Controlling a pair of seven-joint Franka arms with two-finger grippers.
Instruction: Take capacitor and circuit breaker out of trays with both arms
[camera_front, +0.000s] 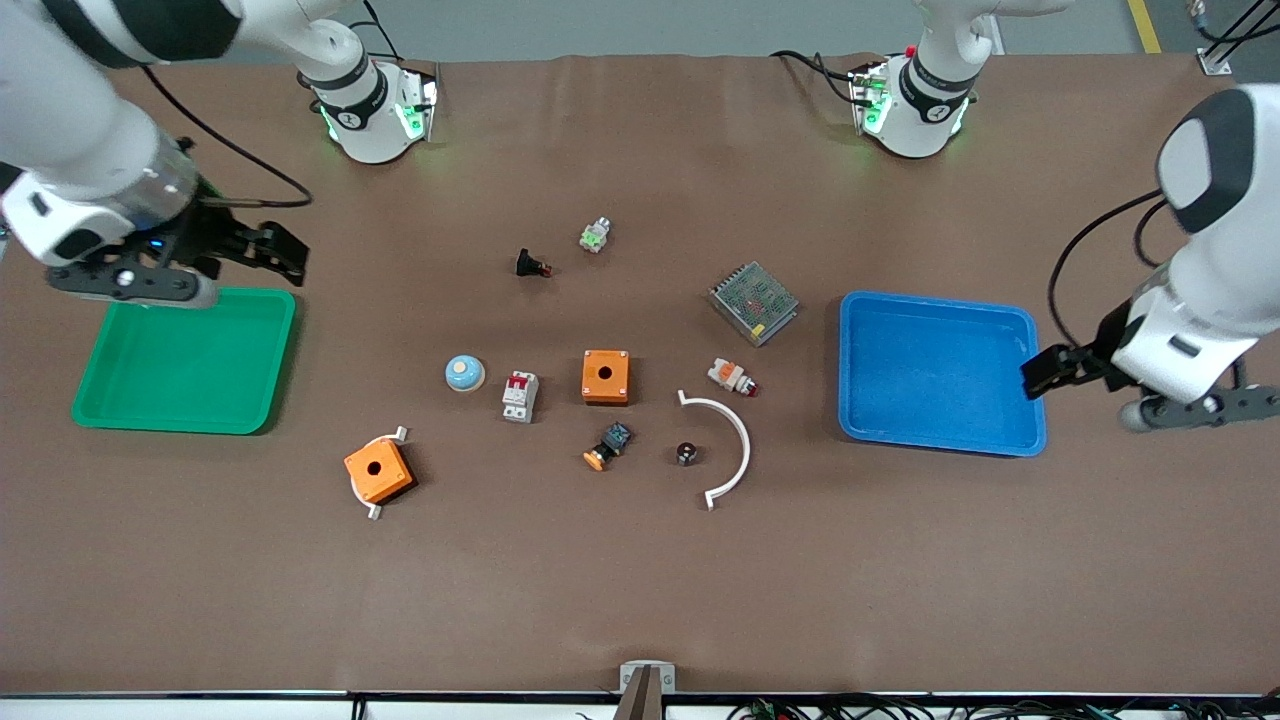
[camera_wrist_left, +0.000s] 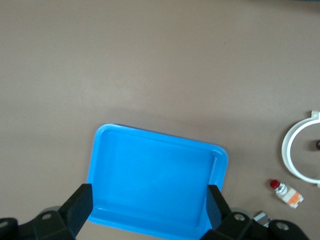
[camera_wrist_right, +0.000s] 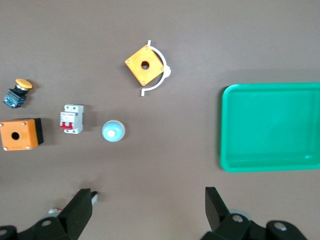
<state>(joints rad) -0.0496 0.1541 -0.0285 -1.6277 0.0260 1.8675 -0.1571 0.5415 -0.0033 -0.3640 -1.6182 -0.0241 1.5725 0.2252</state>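
The capacitor (camera_front: 686, 452), a tiny black cylinder, stands on the table inside a white curved strip (camera_front: 737, 441). The breaker (camera_front: 519, 396), white-grey with red levers, lies between a blue dome (camera_front: 465, 373) and an orange box (camera_front: 605, 376); it also shows in the right wrist view (camera_wrist_right: 71, 119). My left gripper (camera_front: 1045, 375) is open and empty over the blue tray's (camera_front: 935, 370) edge at the left arm's end; the left wrist view shows the tray (camera_wrist_left: 155, 175) between its fingers. My right gripper (camera_front: 270, 250) is open and empty, above the corner of the green tray (camera_front: 190, 370).
A second orange box (camera_front: 379, 470) sits on a white strip. A black-blue part with an orange cap (camera_front: 608, 445), a white-orange part (camera_front: 732, 377), a metal mesh box (camera_front: 754, 302), a black button part (camera_front: 530, 265) and a green-white part (camera_front: 596, 235) lie around mid-table.
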